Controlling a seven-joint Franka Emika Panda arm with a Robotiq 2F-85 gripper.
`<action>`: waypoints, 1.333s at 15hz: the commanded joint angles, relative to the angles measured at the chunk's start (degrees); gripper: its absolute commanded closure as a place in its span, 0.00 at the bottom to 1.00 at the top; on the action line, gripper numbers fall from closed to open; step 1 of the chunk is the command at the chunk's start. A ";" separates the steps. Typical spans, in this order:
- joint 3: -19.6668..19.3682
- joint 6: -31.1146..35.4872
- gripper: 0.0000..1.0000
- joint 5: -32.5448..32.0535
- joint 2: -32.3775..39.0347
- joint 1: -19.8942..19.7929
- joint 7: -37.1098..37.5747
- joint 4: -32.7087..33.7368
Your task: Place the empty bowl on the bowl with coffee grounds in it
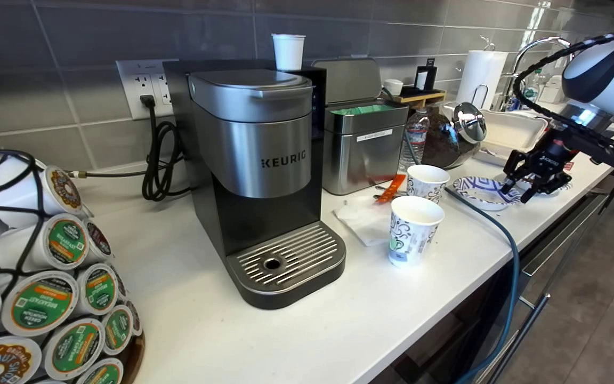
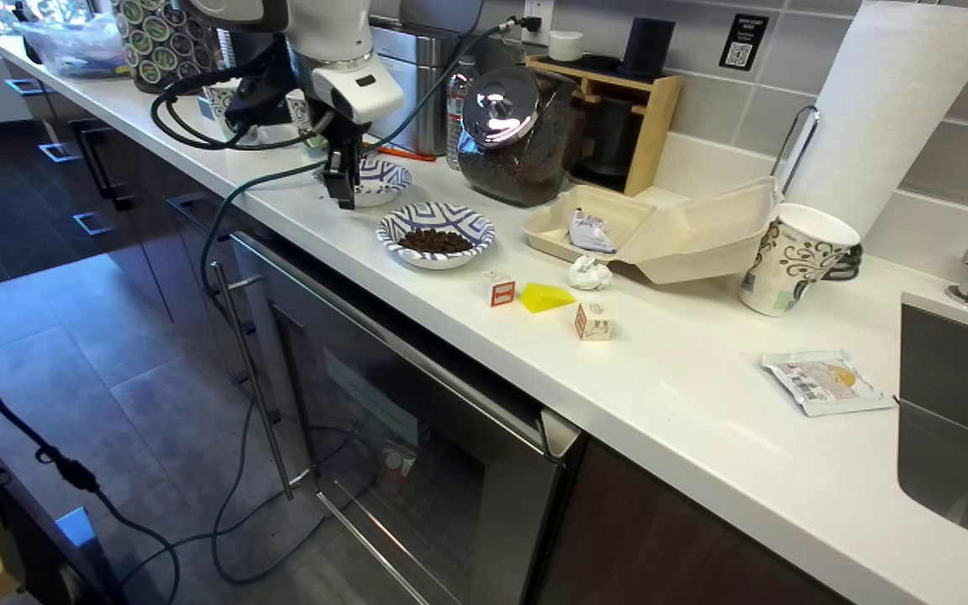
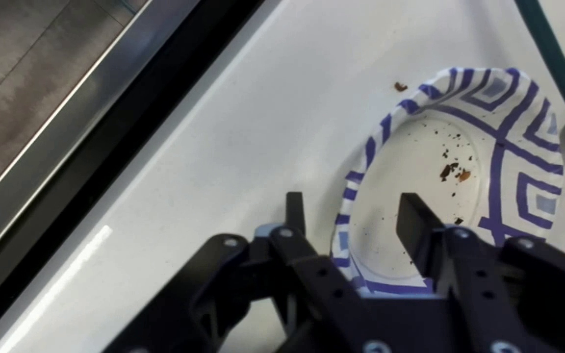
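Currently, the black fingers [image 3: 295, 213] are seen parted, unloaded and astride the floor-side rim of the near-empty, round, blue-and-white patterned paper bowl [image 3: 412, 162] on the white counter [image 3: 204, 181], contact unconfirmed.

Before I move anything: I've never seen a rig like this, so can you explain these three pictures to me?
The machine is a single robot arm ending in a two-part pincer. Two pictures come from cameras standing outside the robot, facing the counter; the close-up comes from a camera on its wrist.

On the counter are a coffee maker, an open takeaway box, a paper towel roll and, among other things, two blue-and-white patterned bowls: the empty bowl, bare but for a few dark crumbs, and the bowl with coffee grounds.

Nothing is held. The jaws stand apart, on either side of the empty bowl's rim in the wrist view; whether they touch it, I can't tell.
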 commanded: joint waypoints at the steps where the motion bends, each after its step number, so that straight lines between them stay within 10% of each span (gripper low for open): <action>1: 0.69 -0.55 0.77 0.74 1.25 -0.60 -0.92 1.21; 5: -0.51 -0.12 1.00 -4.19 -1.30 -0.24 -0.07 0.35; 20: -8.91 -14.36 0.99 -4.21 -12.61 -4.48 5.09 4.88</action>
